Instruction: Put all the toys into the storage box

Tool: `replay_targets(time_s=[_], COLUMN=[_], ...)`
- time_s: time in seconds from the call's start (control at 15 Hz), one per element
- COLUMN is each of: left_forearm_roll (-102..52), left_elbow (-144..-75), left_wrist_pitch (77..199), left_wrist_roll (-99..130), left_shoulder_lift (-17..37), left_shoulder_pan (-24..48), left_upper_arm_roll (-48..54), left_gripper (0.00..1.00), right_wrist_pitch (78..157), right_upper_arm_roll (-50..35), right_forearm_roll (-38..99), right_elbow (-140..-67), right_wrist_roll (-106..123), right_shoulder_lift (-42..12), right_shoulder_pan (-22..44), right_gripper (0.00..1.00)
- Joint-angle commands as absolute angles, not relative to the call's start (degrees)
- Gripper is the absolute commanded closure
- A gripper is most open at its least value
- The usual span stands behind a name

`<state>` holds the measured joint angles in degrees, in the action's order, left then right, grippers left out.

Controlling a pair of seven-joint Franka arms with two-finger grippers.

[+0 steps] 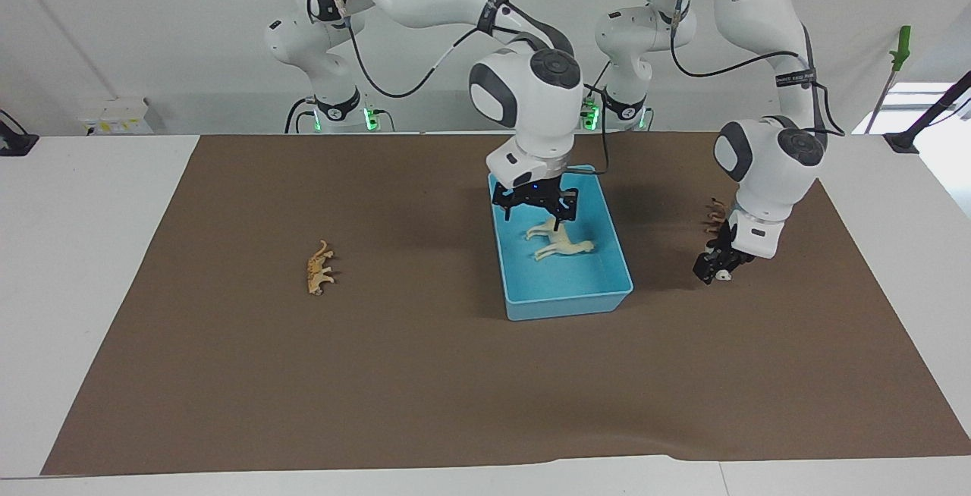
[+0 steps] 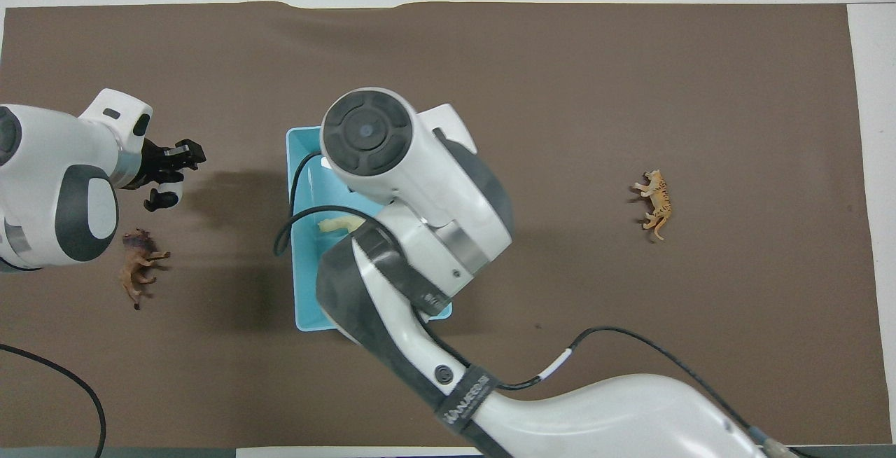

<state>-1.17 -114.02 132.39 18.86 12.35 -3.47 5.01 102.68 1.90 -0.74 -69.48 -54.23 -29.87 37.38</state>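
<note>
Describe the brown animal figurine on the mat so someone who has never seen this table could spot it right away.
Start at the light blue rectangular plastic storage box on the brown mat, then look toward the left arm's end of the table. There the small brown plastic animal figurine lies on the mat. It is dark brown, unlike the tan spotted cat figurine at the right arm's end.

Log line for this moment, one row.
right gripper: open over storage box | horse: in box | left gripper: shut on panda | spotted cat, brown toy: on mat
</note>
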Motion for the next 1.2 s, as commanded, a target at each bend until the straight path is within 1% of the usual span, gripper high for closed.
replay_targets(time_s=[0.0, 0.13, 0.2, 0.27, 0.4, 0.47, 0.53, 0.6, 0.67, 0.8, 0.87, 1.0, 1.13], left_forearm_roll=[-1.05, -1.05, -1.05, -1.05, -1.05, -1.05, -1.05, -1.05, -1.05, -1.05, -0.97, -0.88, -0.97], left_elbow=[-105.75, -102.67, -103.0, -104.66, -110.97, -115.27, -117.66, -117.95, -117.86, -116.73, -115.94, -115.4, -116.01], left_wrist_pitch=[119.75, 115.24, 115.22, 116.27, 120.48, 123.2, 125.31, 125.42, 125.33, 123.24, 122.0, 121.46, 122.95], left_wrist_roll=[30.8, 41.61, 47.84, 51.73, 56.06, 55.81, 55.55, 55.46, 55.46, 55.46, 54.85, 46.12, 29.35], left_shoulder_lift=[11.08, 10.11, 9.85, 8.97, 6.43, 4.76, 3.79, 3.69, 3.69, 3.69, 3.17, 2.55, 2.55], left_shoulder_pan=[3.58, 9.64, 13.58, 17.1, 21.17, 22.92, 23.2, 23.12, 23.03, 22.5, 21.54, 15.93, 7.17], left_upper_arm_roll=[4.83, 4.92, 5.1, 5.1, 5.18, 5.1, 5.18, 5.19, 5.19, 4.75, 4.4, 4.22, 4.31], left_gripper=[1.0, 1.0, 1.0, 1.0, 1.0, 1.0, 0.55, 0.32, 0.0, 0.0, 0.0, 0.0, 0.0], right_wrist_pitch=[99.07, 95.9, 94.5, 93.96, 95.35, 99.28, 104.62, 109.72, 116.21, 128.7, 132.5, 135.78, 136.05], right_upper_arm_roll=[0.97, 0.97, 0.97, 0.97, 1.05, 0.97, 0.97, 0.97, 0.97, 1.05, 0.97, 1.05, 1.14], right_forearm_roll=[-0.18, -0.09, -0.09, -0.17, -0.09, 0.0, 0.09, 0.09, 0.09, 0.26, 0.26, 0.26, 0.18], right_elbow=[-70.84, -71.01, -71.36, -72.93, -80.29, -85.29, -92.04, -100.03, -107.76, -120.17, -123.11, -126.46, -127.61], right_wrist_roll=[-43.02, -36.5, -35.17, -33.5, -27.45, -26.55, -25.93, -24.36, -23.39, -22.68, -21.63, -17.95, -11.9], right_shoulder_lift=[-24.62, -23.73, -23.56, -23.21, -20.41, -18.48, -15.85, -12.86, -10.13, -6.61, -6.16, -5.45, -5.36], right_shoulder_pan=[28.68, 23.58, 21.03, 18.4, 13.82, 11.19, 9.16, 8.27, 8.17, 8.0, 7.91, 7.91, 6.78], right_gripper=[0.0, 0.0, 0.0, 0.0, 0.0, 0.0, 0.0, 0.0, 0.0, 0.0, 0.0, 0.0, 0.0])
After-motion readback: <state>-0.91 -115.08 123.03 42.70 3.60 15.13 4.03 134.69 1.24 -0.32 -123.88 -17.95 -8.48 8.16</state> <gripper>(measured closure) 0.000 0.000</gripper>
